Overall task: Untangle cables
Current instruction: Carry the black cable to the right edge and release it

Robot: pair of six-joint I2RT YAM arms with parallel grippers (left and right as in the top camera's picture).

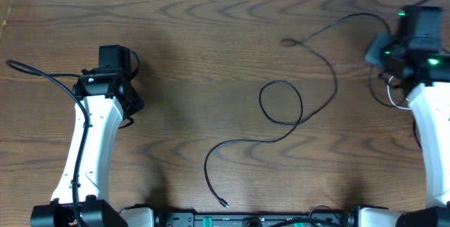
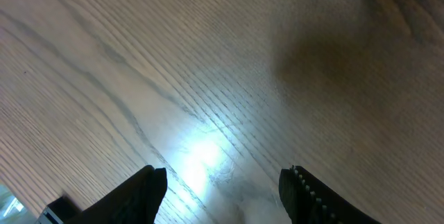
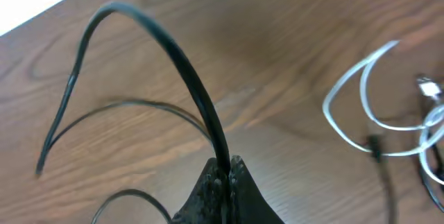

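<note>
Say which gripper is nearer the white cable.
Right. The right gripper, shut on a black cable, sits beside the white cable; the left gripper hovers open across the table.

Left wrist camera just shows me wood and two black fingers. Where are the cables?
Observer: A long black cable lies across the middle of the table, off to the right of your left hand.
Operator: Is anything holding it?
Observer: Yes, the right hand is shut on it.
Operator: Is there a white one too?
Observer: Yes, a white cable lies looped on the table beside the right hand.
</note>
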